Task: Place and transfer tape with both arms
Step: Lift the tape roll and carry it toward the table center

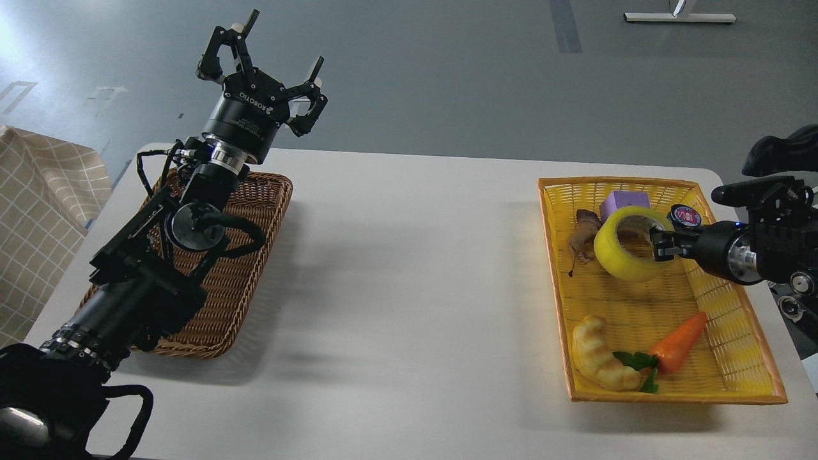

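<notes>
Tape: your yellow tape roll [629,245] is held tilted just over the yellow basket's floor, near its far end
Right tool: your right tool [658,246] is clenched on the roll's rim; one finger reaches into the core
Left tool: your left tool [271,61] is raised above the brown basket [255,268]; fingers spread, grasping nothing
Nearby: purple block [623,201], carrot [680,338], bread toy [597,354]
Counter: white counter [409,287] carries both baskets, well apart

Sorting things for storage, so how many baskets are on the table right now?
2: a brown wicker basket at the table's left, partly behind the left arm, and a yellow basket at the right, with the tape held just over its floor.
</notes>
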You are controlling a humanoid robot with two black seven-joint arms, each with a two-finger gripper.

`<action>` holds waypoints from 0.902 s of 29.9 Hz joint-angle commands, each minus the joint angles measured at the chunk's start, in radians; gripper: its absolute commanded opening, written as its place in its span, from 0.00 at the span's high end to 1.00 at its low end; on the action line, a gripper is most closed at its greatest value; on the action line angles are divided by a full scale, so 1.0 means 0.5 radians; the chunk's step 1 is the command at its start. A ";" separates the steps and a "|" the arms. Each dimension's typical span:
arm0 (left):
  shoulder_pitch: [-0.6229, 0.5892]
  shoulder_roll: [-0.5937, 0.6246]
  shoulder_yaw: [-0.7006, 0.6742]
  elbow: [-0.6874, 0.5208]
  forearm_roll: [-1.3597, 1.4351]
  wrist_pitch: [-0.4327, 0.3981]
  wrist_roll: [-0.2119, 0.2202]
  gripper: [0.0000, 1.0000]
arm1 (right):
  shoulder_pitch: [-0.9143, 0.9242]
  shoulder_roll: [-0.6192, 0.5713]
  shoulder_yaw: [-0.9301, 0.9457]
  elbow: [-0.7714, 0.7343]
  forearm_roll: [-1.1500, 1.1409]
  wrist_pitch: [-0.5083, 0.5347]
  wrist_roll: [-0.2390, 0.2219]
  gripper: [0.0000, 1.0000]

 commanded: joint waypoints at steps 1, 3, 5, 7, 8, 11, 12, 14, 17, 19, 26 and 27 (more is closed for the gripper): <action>-0.001 0.003 0.005 0.000 0.000 0.000 0.003 0.02 | 0.074 -0.116 0.014 0.258 0.157 0.000 0.002 1.00; -0.004 0.006 0.008 0.000 0.000 0.000 0.003 0.02 | 0.160 -0.180 0.014 0.430 0.271 0.000 0.002 1.00; -0.001 0.009 0.011 0.000 0.000 0.000 0.003 0.02 | 0.249 -0.190 0.011 0.498 0.302 0.000 -0.001 1.00; -0.001 0.006 0.011 0.000 0.000 0.000 0.003 0.02 | 0.304 -0.177 0.011 0.513 0.308 0.000 -0.001 1.00; -0.001 0.003 0.008 0.000 0.000 0.000 0.003 0.02 | 0.350 -0.162 0.011 0.516 0.308 0.000 -0.001 1.00; -0.004 -0.009 0.005 0.000 0.000 0.000 0.006 0.02 | 0.403 -0.092 0.002 0.520 0.308 0.000 -0.001 1.00; -0.004 -0.009 0.008 0.000 0.000 0.000 0.006 0.02 | 0.406 -0.061 -0.007 0.520 0.308 0.000 -0.001 1.00; -0.007 -0.012 0.008 0.000 0.000 0.000 0.006 0.02 | 0.421 0.058 -0.029 0.523 0.305 0.000 -0.004 1.00; -0.007 -0.012 0.014 0.000 0.000 0.000 0.006 0.02 | 0.446 0.227 -0.114 0.516 0.296 0.000 -0.017 1.00; -0.007 -0.012 0.014 0.000 0.000 0.000 0.006 0.02 | 0.464 0.264 -0.167 0.513 0.296 0.000 -0.017 1.00; -0.001 0.006 0.002 0.000 0.000 0.000 0.003 0.02 | 0.590 0.476 -0.480 0.431 0.280 0.000 -0.023 1.00; -0.001 0.006 0.002 0.000 0.000 0.000 0.003 0.02 | 0.599 0.497 -0.498 0.415 0.277 0.000 -0.023 1.00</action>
